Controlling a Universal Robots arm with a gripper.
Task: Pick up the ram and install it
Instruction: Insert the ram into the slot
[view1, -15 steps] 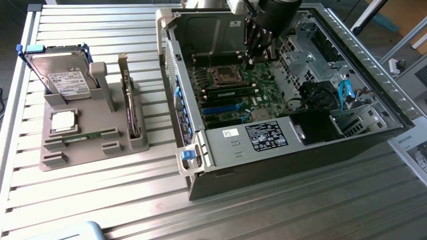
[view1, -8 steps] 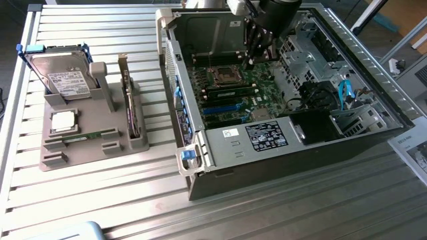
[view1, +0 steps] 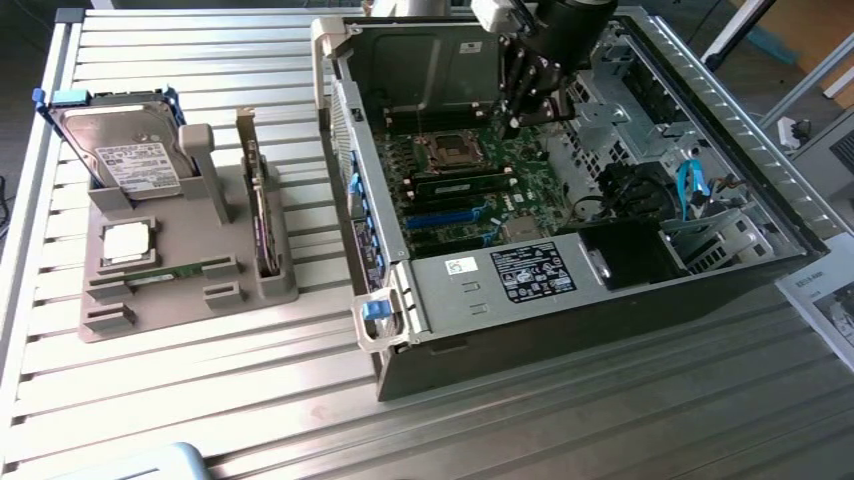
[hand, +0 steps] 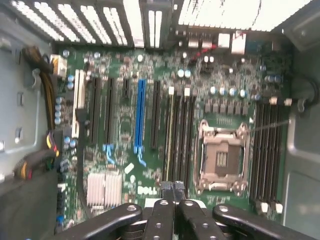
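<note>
Ram (view1: 462, 187) stands upright in a motherboard (view1: 467, 200) slot, inside the open computer case (view1: 587, 290); in the wrist view it is the green stick (hand: 169, 140) beside the CPU socket (hand: 222, 155). Gripper (view1: 514, 120) hangs above the board, near the socket, fingers (hand: 167, 189) clenched together, holding nothing. Grey parts holder (view1: 174, 270) with a hard drive (view1: 127, 150) stands on the table (view1: 200, 400), at the exterior view's left.
</note>
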